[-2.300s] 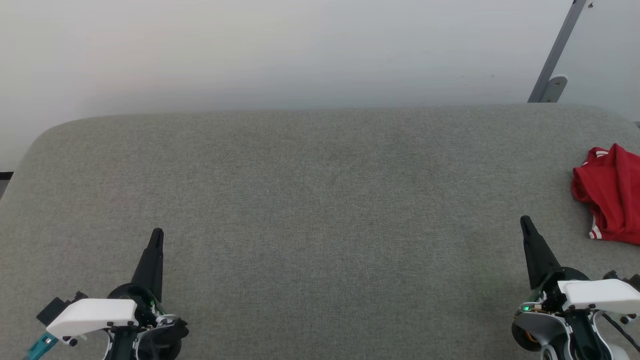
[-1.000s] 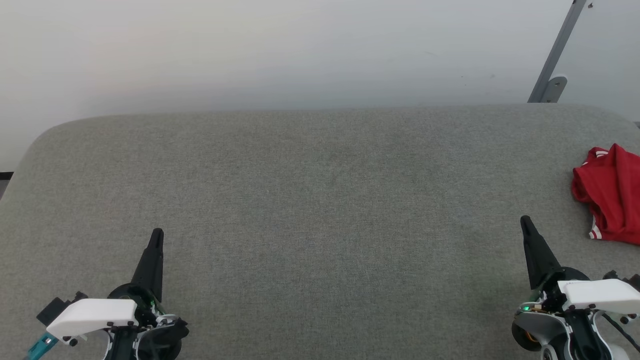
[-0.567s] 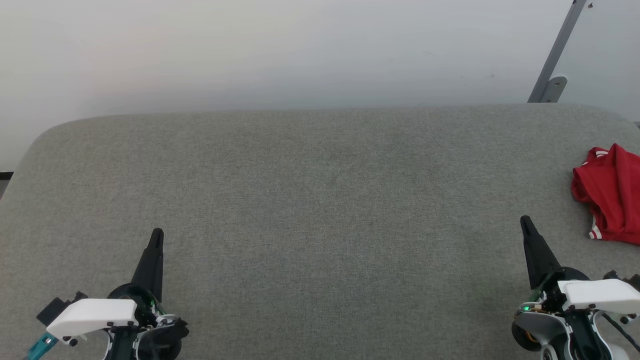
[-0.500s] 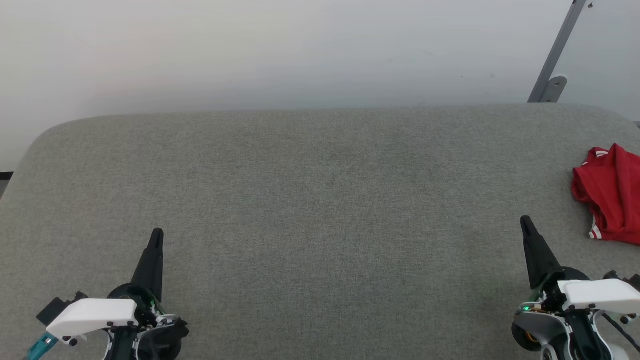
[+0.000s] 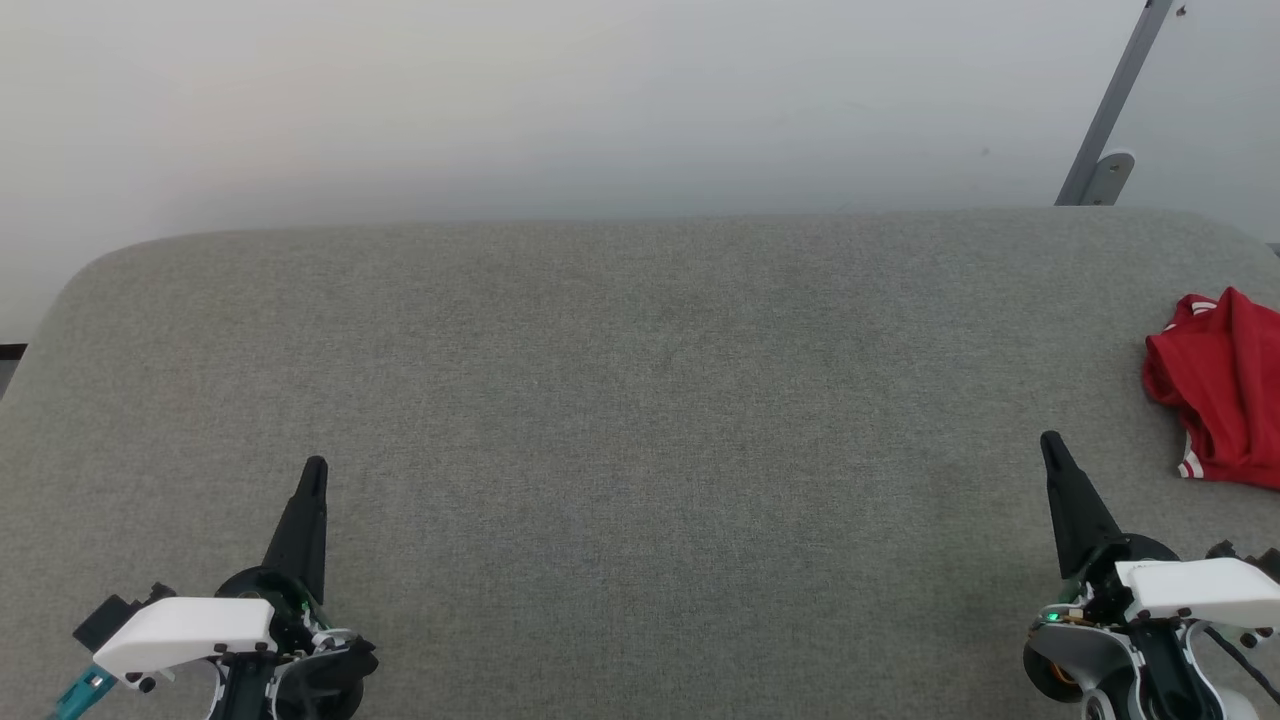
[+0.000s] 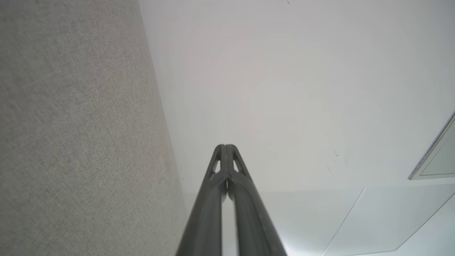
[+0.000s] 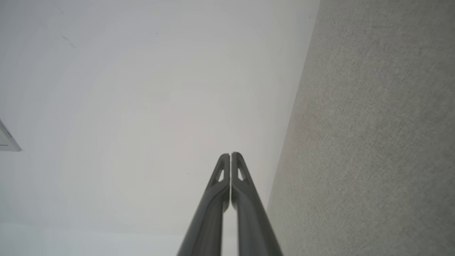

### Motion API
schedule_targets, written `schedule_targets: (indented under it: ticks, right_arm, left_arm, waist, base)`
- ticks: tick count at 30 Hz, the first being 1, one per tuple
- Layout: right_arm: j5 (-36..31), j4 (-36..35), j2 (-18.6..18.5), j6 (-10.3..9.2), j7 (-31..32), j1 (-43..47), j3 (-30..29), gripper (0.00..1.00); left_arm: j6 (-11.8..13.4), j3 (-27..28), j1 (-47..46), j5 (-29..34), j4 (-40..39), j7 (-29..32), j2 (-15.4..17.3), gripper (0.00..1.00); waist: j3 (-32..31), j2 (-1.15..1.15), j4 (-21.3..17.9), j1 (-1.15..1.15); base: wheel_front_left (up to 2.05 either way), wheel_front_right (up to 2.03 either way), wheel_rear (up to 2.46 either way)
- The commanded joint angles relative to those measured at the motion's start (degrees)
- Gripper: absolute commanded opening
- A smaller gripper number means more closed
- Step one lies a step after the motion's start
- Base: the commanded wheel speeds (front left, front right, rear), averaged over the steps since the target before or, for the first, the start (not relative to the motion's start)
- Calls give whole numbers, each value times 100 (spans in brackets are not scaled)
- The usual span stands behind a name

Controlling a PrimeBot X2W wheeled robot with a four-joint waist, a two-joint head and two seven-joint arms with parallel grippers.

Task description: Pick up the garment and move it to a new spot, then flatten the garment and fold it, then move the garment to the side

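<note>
The garment, a crumpled red jersey with striped white-and-red trim at one edge, lies at the far right of the grey padded table, cut off by the head view's right edge. My right gripper sits at the lower right, shut and empty, a short way left of and nearer than the garment. At the lower left my left gripper is shut and empty too, far from the garment. Each wrist view shows its own fingertips pressed together: left gripper, right gripper.
A pale wall rises behind the table's far rounded edge. A grey metal bracket slants up the wall at the upper right. The grey fabric surface stretches wide between the two grippers.
</note>
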Motion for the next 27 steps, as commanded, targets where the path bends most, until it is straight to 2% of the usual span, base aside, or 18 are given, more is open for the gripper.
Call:
schedule_targets:
  ticks: [1, 27]
  right_arm:
    - [23, 11, 11, -2, 7, -28, -1, 0]
    - [24, 11, 11, -2, 6, -27, 1, 0]
  left_arm:
    - [-16, 17, -69, -7, 0, 11, 3, 0]
    - [-17, 18, -69, -6, -1, 11, 4, 0]
  waist:
    - [0, 0, 0, 0]
    - [0, 0, 0, 0]
  base:
    - [0, 0, 0]
    - [0, 0, 0]
